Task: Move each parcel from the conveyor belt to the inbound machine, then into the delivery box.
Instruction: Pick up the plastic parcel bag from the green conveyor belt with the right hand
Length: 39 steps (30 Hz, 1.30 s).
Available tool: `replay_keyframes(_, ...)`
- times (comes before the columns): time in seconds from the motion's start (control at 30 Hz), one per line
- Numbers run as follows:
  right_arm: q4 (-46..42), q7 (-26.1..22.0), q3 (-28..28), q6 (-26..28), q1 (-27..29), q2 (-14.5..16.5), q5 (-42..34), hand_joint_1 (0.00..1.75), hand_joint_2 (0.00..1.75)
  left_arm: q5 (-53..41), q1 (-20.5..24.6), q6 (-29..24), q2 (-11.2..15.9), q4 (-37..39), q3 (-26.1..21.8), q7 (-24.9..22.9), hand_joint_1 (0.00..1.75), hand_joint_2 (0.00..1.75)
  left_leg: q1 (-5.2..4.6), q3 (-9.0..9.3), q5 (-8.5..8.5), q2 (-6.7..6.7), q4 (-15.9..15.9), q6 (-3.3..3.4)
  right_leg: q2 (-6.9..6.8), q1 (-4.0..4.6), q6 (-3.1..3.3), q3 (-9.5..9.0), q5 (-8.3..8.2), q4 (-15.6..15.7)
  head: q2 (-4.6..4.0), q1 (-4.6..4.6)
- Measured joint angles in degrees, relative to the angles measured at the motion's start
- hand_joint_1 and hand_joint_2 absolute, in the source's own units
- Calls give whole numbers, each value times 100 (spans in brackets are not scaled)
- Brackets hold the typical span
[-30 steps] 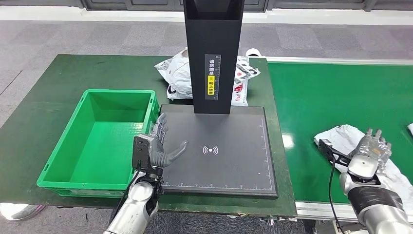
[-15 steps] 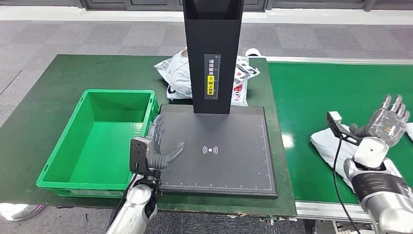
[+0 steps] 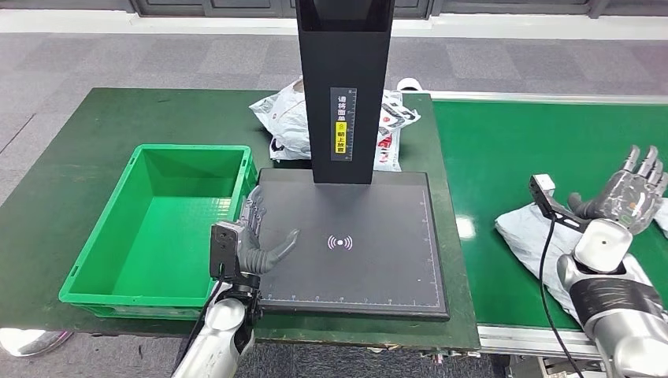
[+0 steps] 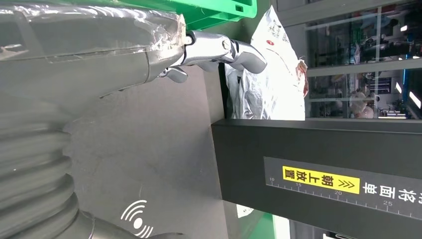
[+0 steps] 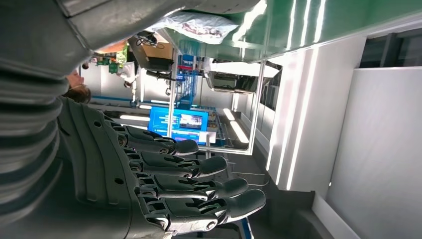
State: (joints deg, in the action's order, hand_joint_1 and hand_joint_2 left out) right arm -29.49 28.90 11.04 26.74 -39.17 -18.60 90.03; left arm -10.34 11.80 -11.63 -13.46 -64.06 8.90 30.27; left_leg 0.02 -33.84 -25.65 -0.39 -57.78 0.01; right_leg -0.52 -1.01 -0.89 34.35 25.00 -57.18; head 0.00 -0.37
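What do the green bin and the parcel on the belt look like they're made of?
The green bin looks like hard molded plastic: glossy walls, rolled rim with ribs. The parcel by the right robot hand looks like a soft grey-white plastic mailer bag, crinkled and slightly shiny; what's inside can't be told.

The silver left arm (image 3: 217, 335) was still, extending in from below, its grey many-fingered left hand (image 3: 256, 236) spread flat with the thumb out to the side — holding nothing. The silver right arm (image 3: 618, 323) reached up on the right, wrist bent back, and the right hand (image 3: 630, 193) was raised — fingers (image 5: 199, 167) extended, slightly apart, empty.
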Motion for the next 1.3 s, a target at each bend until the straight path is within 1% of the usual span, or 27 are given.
replay_keyframes(0.17,0,52,-9,3,24,0,0,0,175,-3,-1,0,0,0,0,-1,0,175,0,0,0,1,0,0,1,0,0,2,0,0,0,0)
replay_keyframes(0.23,1,117,-20,-125,34,-1,0,0,175,-7,0,2,0,2,0,-1,0,175,0,0,0,1,0,0,1,0,0,4,0,1,0,-1)
replay_keyframes(0.3,6,220,-61,-563,49,-10,-3,0,175,-10,6,20,0,15,0,3,0,175,0,0,0,1,0,0,1,0,0,6,0,2,0,-2)
replay_keyframes(0.4,48,268,-194,-1532,137,-52,-31,0,175,-13,50,80,0,81,0,20,0,175,-1,-2,0,-1,0,0,0,0,0,7,0,3,0,-2)
replay_keyframes(0.53,190,-41,-354,-2489,341,-160,-111,0,175,-6,194,170,0,233,0,36,0,175,-1,-4,-2,-1,-1,2,0,-1,0,10,0,4,0,-1)
replay_keyframes(0.63,303,-315,-426,-2919,546,-268,-154,0,175,2,314,228,0,370,0,54,0,175,-1,-8,-3,-2,-1,3,-2,-1,0,11,0,4,0,-1)
replay_keyframes(0.8,401,-426,-431,-3148,719,-350,-157,0,175,2,401,246,-11,480,2,47,0,175,-1,-10,-5,9,-1,2,8,-1,0,17,0,3,0,-1)
replay_keyframes(0.97,451,-495,-431,-3317,732,-386,-124,0,175,2,456,245,-32,546,3,-9,0,175,-1,-10,-4,12,0,2,15,0,0,19,0,2,0,-1)
replay_keyframes(1.3,509,-508,-431,-3388,707,-383,-84,0,175,2,507,244,-46,615,6,-26,0,175,-1,-13,-4,11,0,2,13,-1,0,18,0,1,0,0)
